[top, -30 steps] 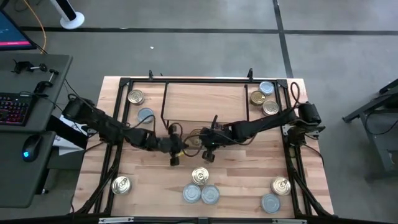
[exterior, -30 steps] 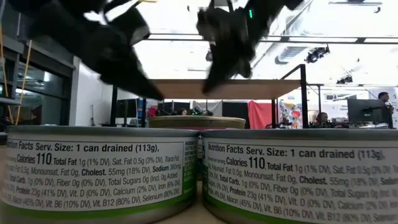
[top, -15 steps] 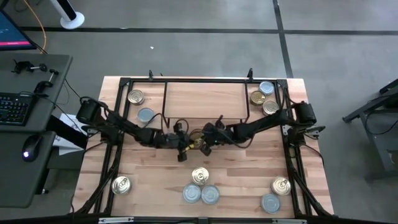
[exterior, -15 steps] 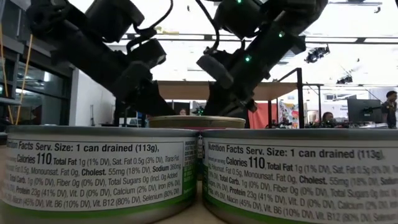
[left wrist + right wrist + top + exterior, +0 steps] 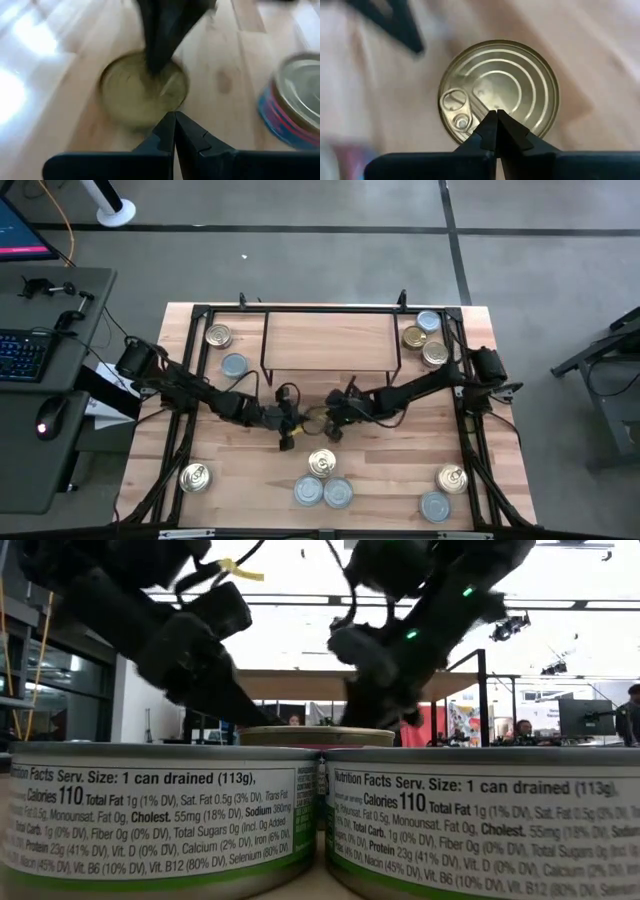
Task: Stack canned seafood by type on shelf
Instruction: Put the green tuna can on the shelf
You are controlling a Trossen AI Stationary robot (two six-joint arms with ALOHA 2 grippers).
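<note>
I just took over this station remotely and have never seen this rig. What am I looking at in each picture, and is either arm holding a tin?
Two dark robot arms work at a wooden table. The overhead picture shows the shelf bare on top and tins scattered around it. The left gripper and right gripper meet over one gold tin in front of the shelf. Each wrist camera looks past its own fingers: both pairs are shut, above that tin's lid, gripping nothing. The table-level picture looks past two labelled cans up close.
</note>
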